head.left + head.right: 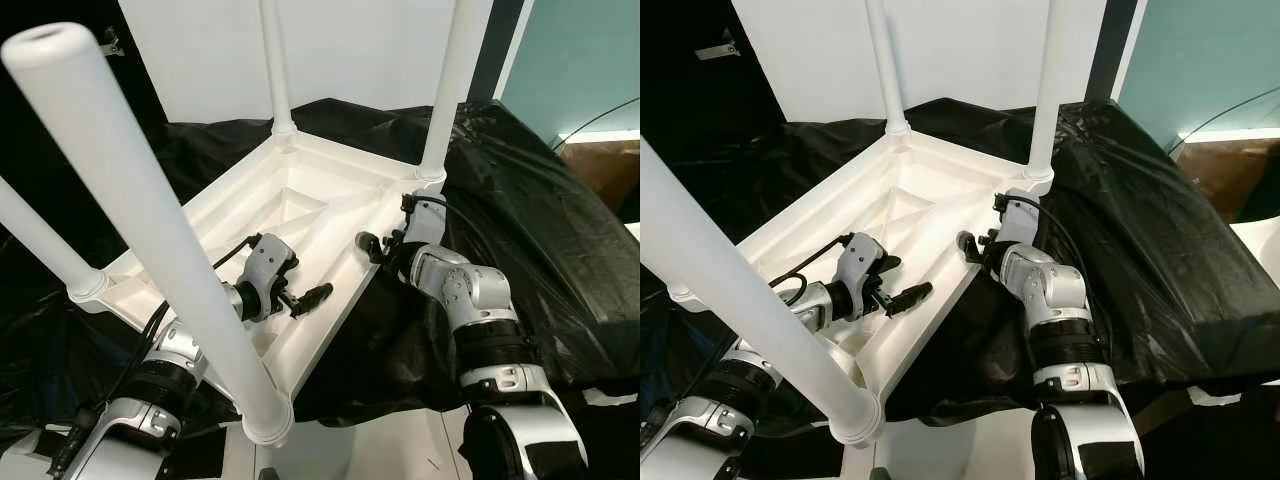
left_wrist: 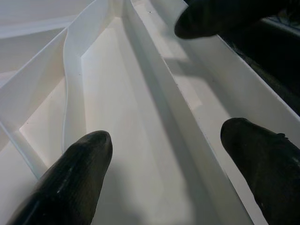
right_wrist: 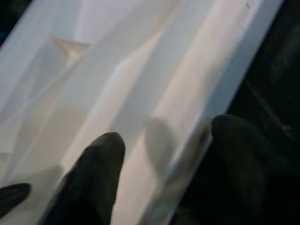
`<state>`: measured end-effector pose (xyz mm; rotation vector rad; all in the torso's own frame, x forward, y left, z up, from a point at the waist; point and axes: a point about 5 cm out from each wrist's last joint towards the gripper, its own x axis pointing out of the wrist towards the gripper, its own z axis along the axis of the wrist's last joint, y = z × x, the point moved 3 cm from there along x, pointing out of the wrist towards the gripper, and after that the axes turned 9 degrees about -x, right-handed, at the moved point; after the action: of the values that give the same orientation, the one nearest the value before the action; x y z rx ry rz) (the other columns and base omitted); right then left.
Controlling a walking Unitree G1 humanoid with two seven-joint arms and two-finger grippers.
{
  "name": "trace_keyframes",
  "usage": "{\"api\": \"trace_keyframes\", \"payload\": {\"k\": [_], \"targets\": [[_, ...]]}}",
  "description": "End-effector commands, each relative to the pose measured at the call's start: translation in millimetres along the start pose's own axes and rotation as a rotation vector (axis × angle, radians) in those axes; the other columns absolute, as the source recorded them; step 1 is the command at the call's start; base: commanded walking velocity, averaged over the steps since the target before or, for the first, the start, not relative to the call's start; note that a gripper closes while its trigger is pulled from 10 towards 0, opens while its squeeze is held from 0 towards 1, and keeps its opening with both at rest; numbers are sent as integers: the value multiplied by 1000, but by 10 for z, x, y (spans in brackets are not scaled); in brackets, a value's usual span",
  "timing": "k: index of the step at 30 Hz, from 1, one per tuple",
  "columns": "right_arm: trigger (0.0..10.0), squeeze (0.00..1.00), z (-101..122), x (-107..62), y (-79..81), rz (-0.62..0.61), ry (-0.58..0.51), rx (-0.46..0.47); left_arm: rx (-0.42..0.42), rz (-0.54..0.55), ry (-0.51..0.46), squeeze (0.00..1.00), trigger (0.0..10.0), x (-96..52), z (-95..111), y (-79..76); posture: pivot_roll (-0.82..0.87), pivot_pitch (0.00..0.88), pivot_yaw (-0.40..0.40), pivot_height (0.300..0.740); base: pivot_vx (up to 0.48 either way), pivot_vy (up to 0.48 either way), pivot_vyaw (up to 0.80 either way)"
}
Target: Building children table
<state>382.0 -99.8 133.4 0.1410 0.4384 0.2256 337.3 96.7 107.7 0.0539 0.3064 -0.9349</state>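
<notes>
Both grippers work at the near side rail of the white children's table, which lies upside down on a black-draped surface with its four legs pointing up. Left gripper reaches over the underside just inside that rail, its fingers apart with a rib of the rail between them, not yet closed on it. Right gripper sits further along the same rail, toward the far right leg; its fingers are also apart, one inside the rail, one outside against the black cover.

By the look of it, the table is moulded plastic: stiff, light for its bulk, smooth and probably slippery. The rail's thin wall seems the soundest hold, pinched across its thickness. The long legs would act as levers, so lifting by one could strain its socket or tip the whole piece.
</notes>
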Motion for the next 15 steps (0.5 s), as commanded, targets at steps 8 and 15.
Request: {"api": "trace_keyframes", "payload": {"k": [8, 15], "targets": [[10000, 0, -12, 35, -6, 18, 70, 56, -39, -25, 73, 0, 10000, -57, -214, -32, 25, 11, -8, 740, 0, 0, 0], [0, 0, -159, 112, -114, 3, 169, 151, -40, -33, 69, 0, 10000, -16, -208, -66, 18, 10, -15, 740, 0, 0, 0]]}}
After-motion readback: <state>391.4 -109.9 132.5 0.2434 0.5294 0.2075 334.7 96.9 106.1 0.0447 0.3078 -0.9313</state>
